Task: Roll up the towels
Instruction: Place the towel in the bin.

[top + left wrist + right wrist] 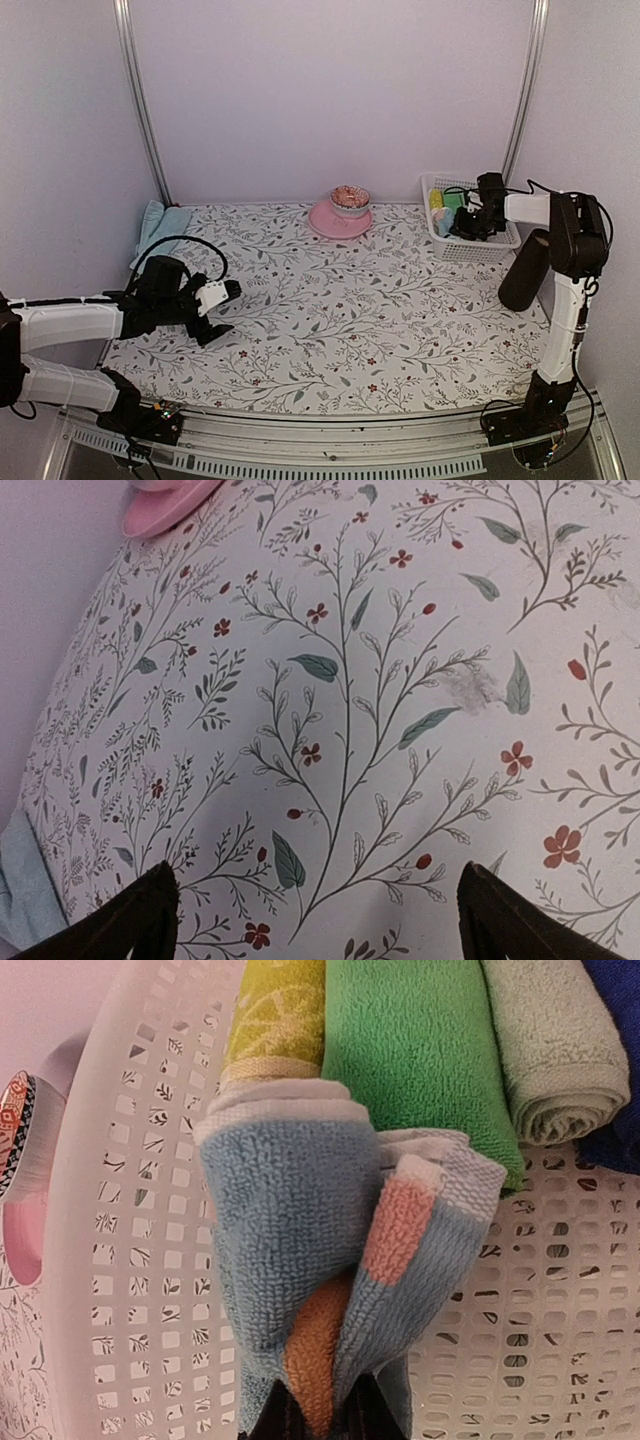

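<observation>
Right wrist: my right gripper [320, 1415] clamps a blue towel [290, 1220] in the basket [140, 1260], likely stowing it; left gripper [318, 918] hangs open.

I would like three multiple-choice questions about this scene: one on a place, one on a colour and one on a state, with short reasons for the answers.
1. Where does the white basket stand?
A) far right corner of the table
B) near left edge
C) centre

2. What colour is the plate?
A) green
B) pink
C) black

3. The right gripper is:
A) open above the plate
B) open and empty
C) shut on a blue towel

Answers:
1 A: the top view shows it at the far right.
2 B: it is plainly pink under the bowl.
3 C: the right wrist view shows the gripper pinching the towel.
</observation>
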Robot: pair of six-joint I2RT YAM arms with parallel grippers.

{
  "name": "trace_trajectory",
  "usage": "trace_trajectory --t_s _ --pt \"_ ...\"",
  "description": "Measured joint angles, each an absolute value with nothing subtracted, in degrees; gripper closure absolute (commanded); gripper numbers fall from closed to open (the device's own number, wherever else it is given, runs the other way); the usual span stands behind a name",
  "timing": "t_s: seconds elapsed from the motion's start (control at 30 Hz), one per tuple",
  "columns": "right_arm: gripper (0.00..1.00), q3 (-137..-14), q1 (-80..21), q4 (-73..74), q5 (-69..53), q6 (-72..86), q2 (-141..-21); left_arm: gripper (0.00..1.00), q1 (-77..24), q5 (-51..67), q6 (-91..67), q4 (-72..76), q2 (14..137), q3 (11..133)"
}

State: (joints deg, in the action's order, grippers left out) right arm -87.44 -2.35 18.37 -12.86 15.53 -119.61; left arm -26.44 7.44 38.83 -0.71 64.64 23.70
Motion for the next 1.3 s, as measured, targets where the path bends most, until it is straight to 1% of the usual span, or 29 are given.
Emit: trace_trajectory --t_s 0.13,0.27,0.33,0.4,0.5,0.6,0.67,0.83,1.03,1.1,1.3 --pt "0.96 -88.7 -2.8 18.9 -13.8 15.7 -121.4 0.03 -26.4 7.0 38.8 -0.7 65.6 23.7" --pt "0.91 -90.0 -3.0 19.1 -14.3 15.8 -123.2 0.03 -26.4 6.9 38.7 -0.7 66.0 23.6" --pt "0.84 -90.5 -3.1 19.3 -14.4 15.9 -124.1 0.03 -26.4 6.9 38.7 -0.6 66.0 23.6" --pt "0.75 -90.8 -3.1 19.3 -14.5 16.0 -124.7 0.03 -26.4 6.8 38.7 -0.4 66.0 23.6" --pt "0.66 -90.8 -3.2 19.5 -14.7 16.3 -124.9 0.03 -26.4 6.8 38.7 -0.1 66.1 23.6" --pt "0.53 -91.0 -3.4 20.1 -13.8 16.0 -124.9 0.03 -26.4 6.8 38.7 0.2 66.3 23.6" --pt "0.49 -91.4 -3.6 20.7 -13.0 15.5 -124.9 0.03 -26.4 6.8 38.7 0.2 66.4 23.5" --pt "0.43 -92.1 -4.1 22.6 -9.9 14.3 -124.8 0.03 -26.4 6.8 38.7 0.2 66.4 23.5" --pt "0.4 -92.3 -4.3 24.6 -7.5 12.8 -123.4 0.03 -26.4 6.8 38.5 0.2 66.6 23.5" --pt "0.38 -92.3 -4.4 25.1 -6.5 12.5 -122.8 0.03 -26.4 6.8 38.4 0.2 66.6 23.5" --pt "0.26 -92.3 -4.6 25.9 -4.6 11.3 -121.4 0.03 -26.4 6.8 38.3 0.2 66.7 23.5"
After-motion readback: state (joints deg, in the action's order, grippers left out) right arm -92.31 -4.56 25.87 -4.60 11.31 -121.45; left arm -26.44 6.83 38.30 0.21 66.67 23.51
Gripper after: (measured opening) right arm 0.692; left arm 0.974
